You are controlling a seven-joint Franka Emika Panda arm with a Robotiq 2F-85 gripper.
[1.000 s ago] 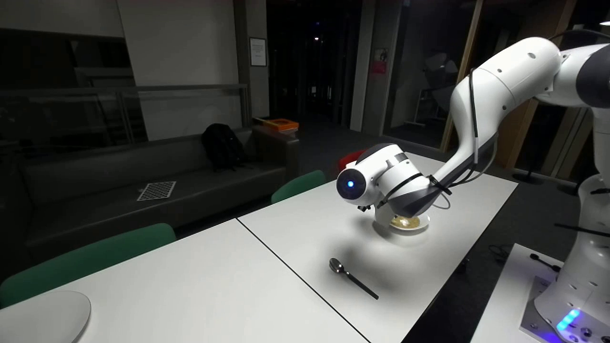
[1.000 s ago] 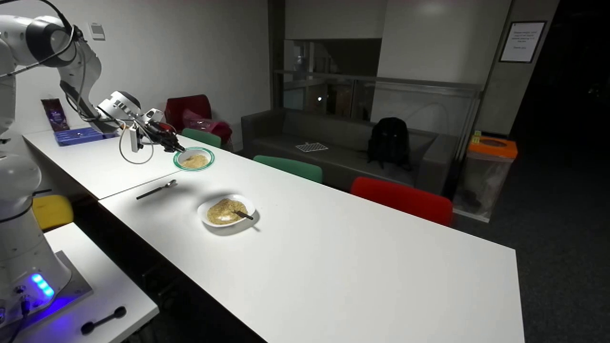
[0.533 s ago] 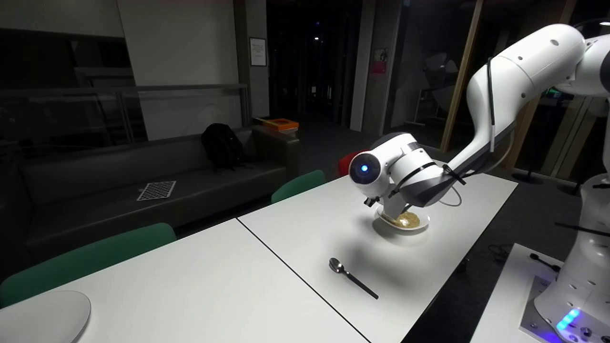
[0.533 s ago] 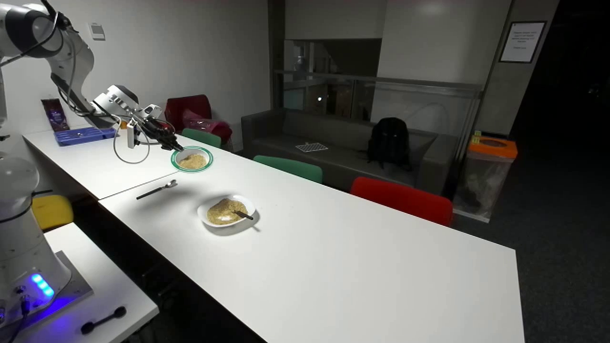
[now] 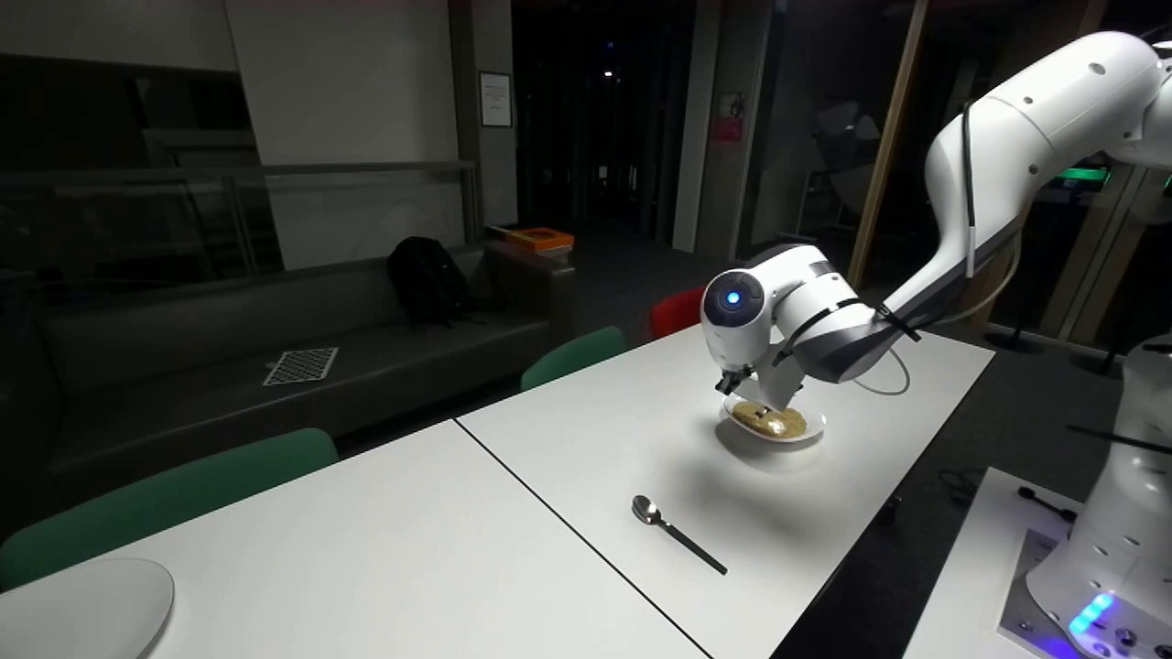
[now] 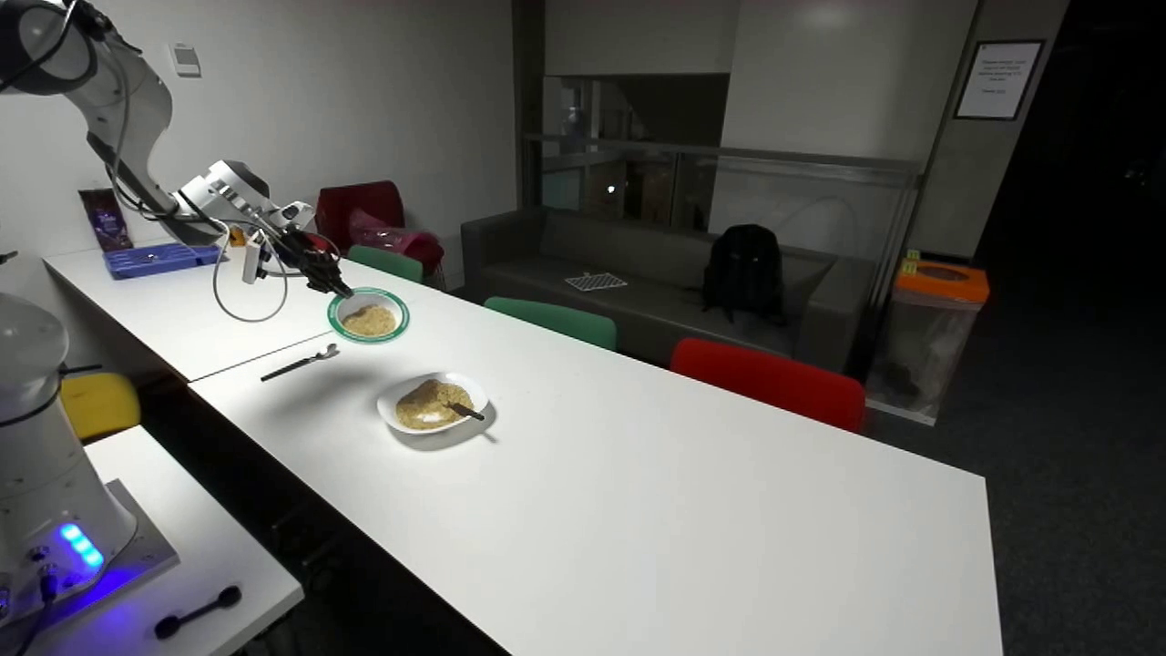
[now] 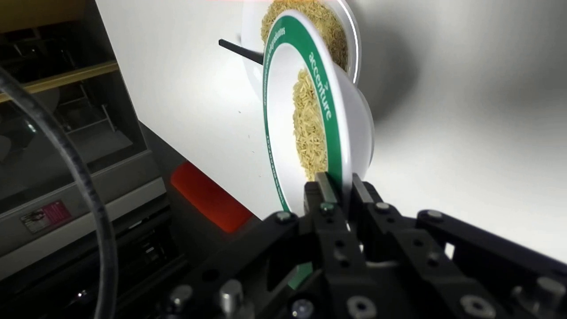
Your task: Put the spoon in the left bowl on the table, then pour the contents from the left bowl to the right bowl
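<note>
My gripper is shut on the rim of the left bowl, one finger inside and one outside. This green-rimmed bowl hangs tilted above the table; tan grains, the contents, lie heaped toward its gripped side. Beyond it in the wrist view, partly covered, stands the white right bowl, also holding tan grains. A dark utensil handle sticks out over its edge. Apart from both bowls, a dark-handled spoon rests on the tabletop. In an exterior view my fingers show at the rim.
Red and green chairs line the table's far side. A blue tray sits at one end, and a pale round plate shows in an exterior view. A cable hangs beside the wrist.
The arm has shifted along the table, rightward and up in an exterior view. The held bowl hangs at the same height and tips a little more. Both the right bowl and the lying spoon have stayed put.
</note>
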